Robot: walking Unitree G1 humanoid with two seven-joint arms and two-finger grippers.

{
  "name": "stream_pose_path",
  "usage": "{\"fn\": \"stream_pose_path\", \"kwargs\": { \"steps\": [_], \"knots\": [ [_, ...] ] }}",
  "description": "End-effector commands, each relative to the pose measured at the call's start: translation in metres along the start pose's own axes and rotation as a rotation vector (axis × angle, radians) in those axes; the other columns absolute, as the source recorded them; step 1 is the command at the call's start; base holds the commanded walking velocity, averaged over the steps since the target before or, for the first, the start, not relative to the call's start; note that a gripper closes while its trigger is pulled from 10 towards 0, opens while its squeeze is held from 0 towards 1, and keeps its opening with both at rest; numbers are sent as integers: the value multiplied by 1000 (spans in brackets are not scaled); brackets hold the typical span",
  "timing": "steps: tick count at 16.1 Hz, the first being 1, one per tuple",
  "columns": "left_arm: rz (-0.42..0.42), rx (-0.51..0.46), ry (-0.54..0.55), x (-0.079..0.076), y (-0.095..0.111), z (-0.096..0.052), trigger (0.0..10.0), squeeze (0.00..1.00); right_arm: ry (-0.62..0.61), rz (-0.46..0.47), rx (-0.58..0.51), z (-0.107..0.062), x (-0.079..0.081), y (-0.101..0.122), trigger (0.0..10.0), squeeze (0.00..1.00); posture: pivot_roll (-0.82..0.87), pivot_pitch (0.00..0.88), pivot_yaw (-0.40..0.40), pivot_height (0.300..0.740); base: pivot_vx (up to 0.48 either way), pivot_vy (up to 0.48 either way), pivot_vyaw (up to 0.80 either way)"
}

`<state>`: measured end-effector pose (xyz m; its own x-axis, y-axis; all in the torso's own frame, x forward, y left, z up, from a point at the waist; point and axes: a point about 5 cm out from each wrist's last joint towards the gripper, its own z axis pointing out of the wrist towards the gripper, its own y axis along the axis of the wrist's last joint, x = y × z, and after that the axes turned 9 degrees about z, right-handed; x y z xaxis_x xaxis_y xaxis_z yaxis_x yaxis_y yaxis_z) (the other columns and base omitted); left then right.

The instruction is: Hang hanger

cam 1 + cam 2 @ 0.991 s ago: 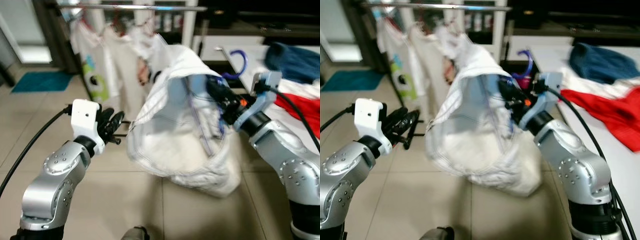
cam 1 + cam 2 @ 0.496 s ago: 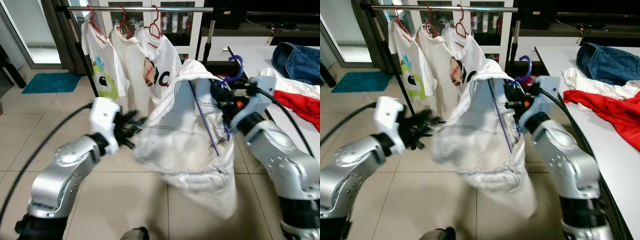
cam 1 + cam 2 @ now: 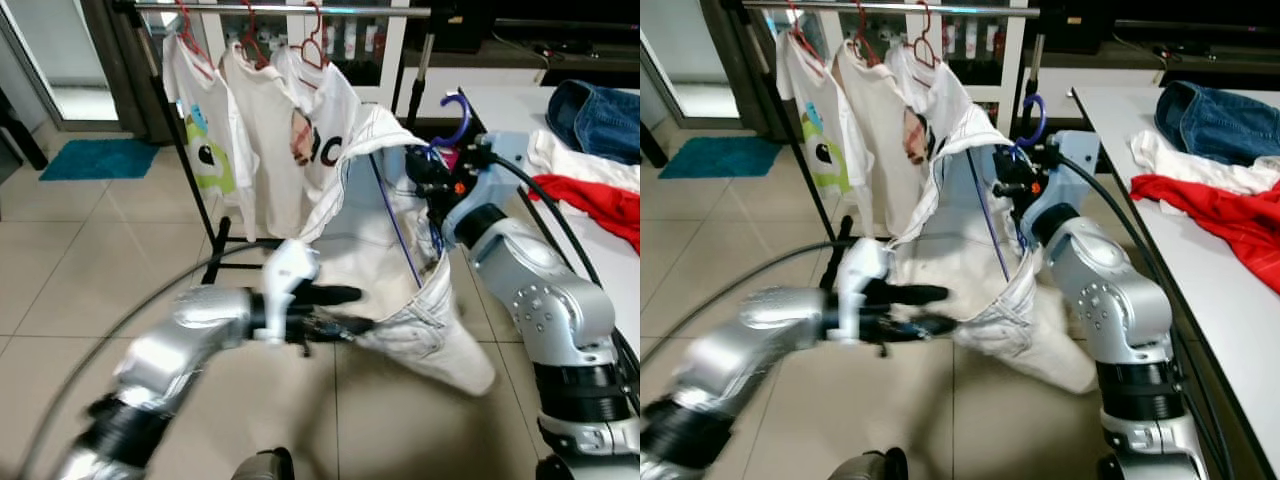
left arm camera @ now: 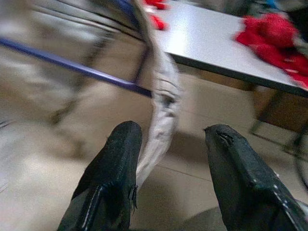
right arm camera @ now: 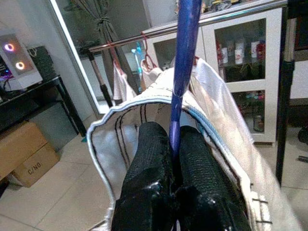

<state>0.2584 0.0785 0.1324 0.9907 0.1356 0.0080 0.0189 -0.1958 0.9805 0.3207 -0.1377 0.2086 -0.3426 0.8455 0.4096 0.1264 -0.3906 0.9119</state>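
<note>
While clamped in the right gripper (image 5: 172, 159), the hanger (image 5: 182, 62) stays at about the same height.

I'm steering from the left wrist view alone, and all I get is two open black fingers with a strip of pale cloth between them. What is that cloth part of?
Observer: It is the waistband edge of a white garment draped on a blue hanger.
Operator: Who holds the hanger?
Observer: The right gripper, shut on the hanger's stem just under the hook.
Operator: Where is the rail from there?
Observer: The clothes rail runs above and beyond the hook, with three T-shirts already hanging on red hangers.
Operator: And my own gripper?
Observer: The left gripper straddles the garment's waistband edge, low, above the tiled floor.
</note>
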Motion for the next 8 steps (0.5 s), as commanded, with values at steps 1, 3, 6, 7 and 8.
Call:
{"fn": "stream_pose_path", "kwargs": {
  "steps": [1, 3, 6, 7, 8],
  "knots": [
    [9, 27, -24, 1, -5, 0, 10000, 0, 51, -14, -63, 2, 11, 17, 10000, 0, -68, 0, -3, 740, 0, 0, 0],
    [22, 50, -51, 4, -11, 5, 10000, 0, 58, -16, -60, 3, 12, 17, 10000, 0, -75, 0, -2, 740, 0, 0, 0],
    [114, 87, -10, 19, -23, 19, 3451, 0, 81, 2, -61, 3, 16, 19, 10000, 0, -86, 0, 6, 740, 0, 0, 0],
    [99, 68, -23, 19, -23, 20, 1608, 0, 84, 9, -61, 3, 17, 19, 10000, 0, -90, 0, 8, 740, 0, 0, 0],
    [103, 52, -34, 19, -22, 21, 0, 0, 83, 11, -60, 2, 17, 18, 10000, 0, -92, 0, 10, 740, 0, 0, 0]
  ]
}}
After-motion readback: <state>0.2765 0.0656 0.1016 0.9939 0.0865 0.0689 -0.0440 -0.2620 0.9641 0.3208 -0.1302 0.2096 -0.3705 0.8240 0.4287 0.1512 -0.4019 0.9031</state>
